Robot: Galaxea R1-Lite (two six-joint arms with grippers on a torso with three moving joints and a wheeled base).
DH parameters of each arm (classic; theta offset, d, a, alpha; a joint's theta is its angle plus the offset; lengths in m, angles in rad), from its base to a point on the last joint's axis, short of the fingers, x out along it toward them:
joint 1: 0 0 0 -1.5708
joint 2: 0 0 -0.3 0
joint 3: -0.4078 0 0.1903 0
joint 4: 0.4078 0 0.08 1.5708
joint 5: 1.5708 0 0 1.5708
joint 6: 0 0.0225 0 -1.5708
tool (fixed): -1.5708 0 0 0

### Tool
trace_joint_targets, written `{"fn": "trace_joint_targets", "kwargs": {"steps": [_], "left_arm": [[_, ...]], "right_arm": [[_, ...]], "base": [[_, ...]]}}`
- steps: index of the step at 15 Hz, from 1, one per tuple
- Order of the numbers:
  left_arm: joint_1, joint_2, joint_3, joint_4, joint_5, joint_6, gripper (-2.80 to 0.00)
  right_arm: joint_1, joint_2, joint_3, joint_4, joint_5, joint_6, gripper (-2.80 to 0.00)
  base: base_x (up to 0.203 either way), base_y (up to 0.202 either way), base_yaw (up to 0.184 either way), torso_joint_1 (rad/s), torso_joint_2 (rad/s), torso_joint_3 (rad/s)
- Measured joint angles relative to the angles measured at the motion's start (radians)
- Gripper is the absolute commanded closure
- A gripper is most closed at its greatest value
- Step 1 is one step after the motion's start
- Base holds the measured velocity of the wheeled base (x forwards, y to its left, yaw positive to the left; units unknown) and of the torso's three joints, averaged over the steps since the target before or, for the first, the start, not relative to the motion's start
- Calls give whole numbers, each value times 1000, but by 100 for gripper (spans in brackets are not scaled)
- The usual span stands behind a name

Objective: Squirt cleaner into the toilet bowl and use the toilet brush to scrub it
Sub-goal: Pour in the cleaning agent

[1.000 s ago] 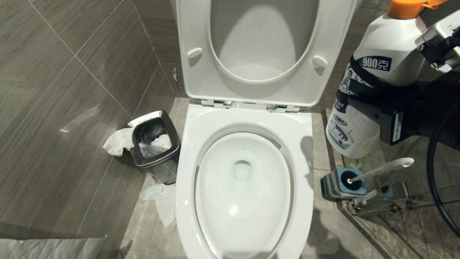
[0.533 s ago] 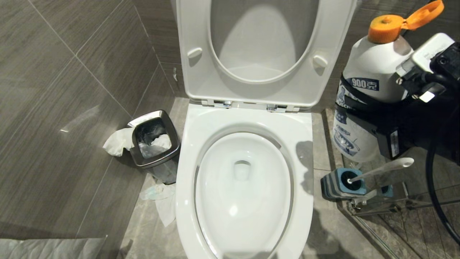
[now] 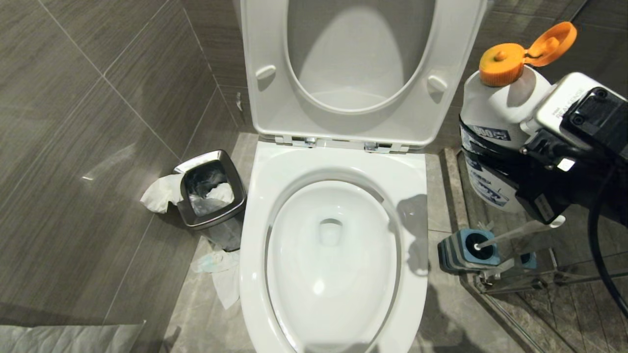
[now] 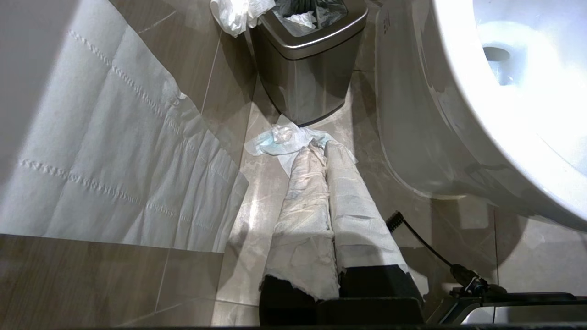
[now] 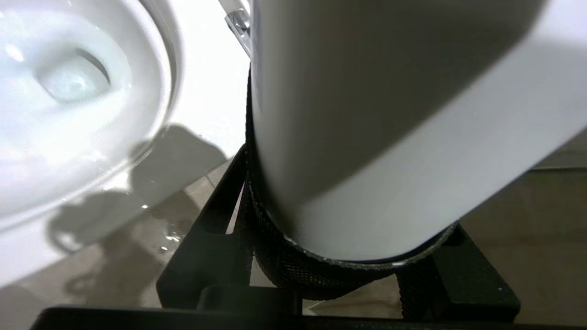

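Observation:
The toilet bowl (image 3: 343, 162) stands in the middle of the head view with seat and lid raised; its basin also shows in the right wrist view (image 5: 69, 91). To the right of the rim my right gripper (image 3: 490, 157) is shut on a white cleaner bottle (image 3: 500, 113), held in the air. The bottle leans toward the bowl, its orange flip cap (image 3: 503, 63) open. In the right wrist view the bottle (image 5: 390, 114) fills the right gripper (image 5: 339, 270). The toilet brush (image 3: 520, 231) stands in its blue-topped holder (image 3: 463, 252) on the floor below. My left gripper (image 4: 321, 151), paper-wrapped, is shut and parked low.
A square steel bin (image 3: 211, 189) stands left of the toilet, with crumpled tissue (image 3: 221, 277) on the floor beside it. A metal bracket and glass partition (image 3: 520, 282) lie at the right, behind the brush holder. A paper sheet (image 3: 68, 338) hangs at the lower left wall.
My right wrist has rolled, tipping the bottle's top down and left toward the bowl. The orange cap, cut off at the top edge before, is now fully in view.

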Motion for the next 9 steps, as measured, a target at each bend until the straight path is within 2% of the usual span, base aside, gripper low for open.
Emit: {"fn": "trace_joint_targets", "kwargs": {"steps": [9], "left_arm": [[0,0,0,0,0,0,0]], "right_arm": [[-1,16,-23,-3,-42,-289,0]], "base": [[0,0,0,0,0,0]]}}
